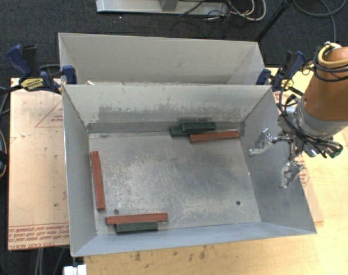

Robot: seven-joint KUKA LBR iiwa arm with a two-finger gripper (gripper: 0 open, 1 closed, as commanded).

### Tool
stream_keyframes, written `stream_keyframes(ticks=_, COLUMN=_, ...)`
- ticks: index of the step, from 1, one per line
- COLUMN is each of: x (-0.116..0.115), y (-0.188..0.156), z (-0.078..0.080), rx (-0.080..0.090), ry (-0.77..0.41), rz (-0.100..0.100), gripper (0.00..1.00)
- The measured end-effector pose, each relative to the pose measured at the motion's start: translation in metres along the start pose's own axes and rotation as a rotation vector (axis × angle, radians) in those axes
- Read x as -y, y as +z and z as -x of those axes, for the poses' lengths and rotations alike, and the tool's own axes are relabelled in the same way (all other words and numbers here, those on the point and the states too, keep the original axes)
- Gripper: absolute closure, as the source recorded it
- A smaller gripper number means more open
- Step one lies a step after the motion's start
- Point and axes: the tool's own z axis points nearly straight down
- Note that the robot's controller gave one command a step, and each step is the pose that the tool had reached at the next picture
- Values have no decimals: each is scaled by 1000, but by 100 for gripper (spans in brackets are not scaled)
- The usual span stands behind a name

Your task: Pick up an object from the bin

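**Six bars on the bin floor; gripper spread wide at the right wall**

Six flat bars lie on the floor of the bin (162, 59), each close against a wall.

1. Gripper state. My gripper (275, 159) hangs above the right sloping wall of the bin, off to the side of the floor. Its fingers (258, 146) stand wide apart with nothing between them. My orange wrist cover (331, 90) sits beyond the bin's right rim.

2. Far wall. The two far dark green bars lie together along the foot of the far wall, right of centre. The far red-brown bar (214, 136) lies just beside them on the near side, shifted toward the right. This bar is the nearest to my gripper, but apart from it.

3. Left wall. The left red-brown bar (97, 180) lies lengthwise along the left wall.

4. Near wall. The near red-brown bar (137, 218) lies along the near wall, left of centre. The shorter near dark green bar (136, 227) lies right alongside it, closer to the wall.
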Motion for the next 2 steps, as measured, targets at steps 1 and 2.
stream_keyframes(ticks=1, x=19, y=-11, z=38, rx=5, ry=311, rz=-4, gripper=100)
stream_keyframes(ticks=2, x=19, y=-11, z=38, rx=5, ry=312, rz=-4, gripper=100)
